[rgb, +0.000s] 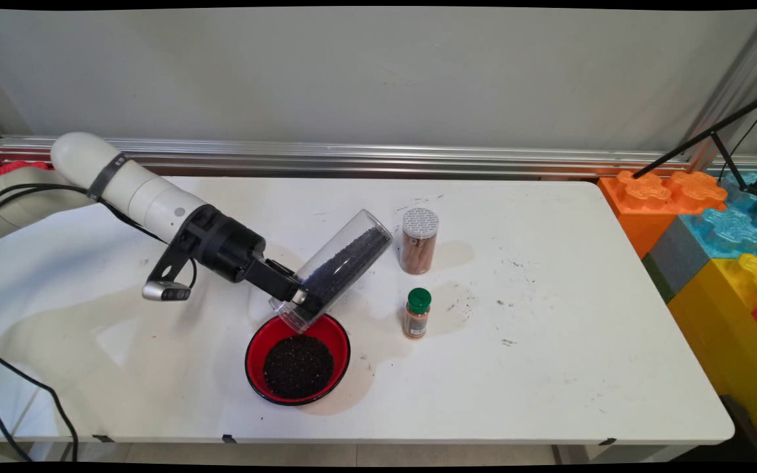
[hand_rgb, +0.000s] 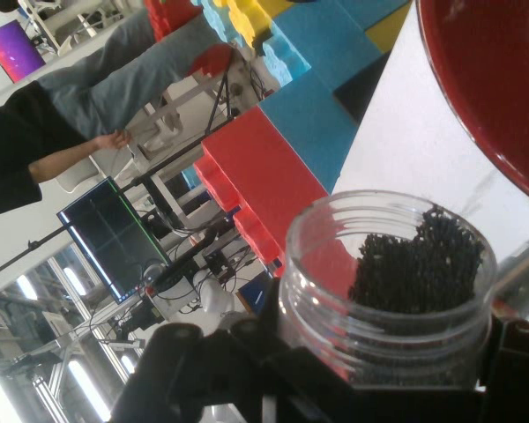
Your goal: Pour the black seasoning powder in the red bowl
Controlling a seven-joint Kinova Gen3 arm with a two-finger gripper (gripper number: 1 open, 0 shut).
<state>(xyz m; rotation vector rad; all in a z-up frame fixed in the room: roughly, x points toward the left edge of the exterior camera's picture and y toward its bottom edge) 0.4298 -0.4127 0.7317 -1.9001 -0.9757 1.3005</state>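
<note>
My gripper [rgb: 299, 297] is shut on a clear plastic jar [rgb: 336, 276] of black grains, held tilted with its open mouth down over a red bowl [rgb: 260, 347]. A heap of the same black grains [rgb: 298, 366] lies in the bowl. In the hand view the jar's open mouth [hand_rgb: 390, 269] faces the camera with black grains [hand_rgb: 419, 264] at its rim, and the red bowl [hand_rgb: 489, 88] fills the upper right. The gripper's black linkage clasps the jar from below.
A capped jar of brown sticks [rgb: 418, 240] stands right of the tilted jar. A small spice bottle with a green cap [rgb: 416, 313] stands nearer the front. Big coloured blocks [rgb: 713, 230] are stacked off the table's right end. A few dark specks dot the table [rgb: 549, 328].
</note>
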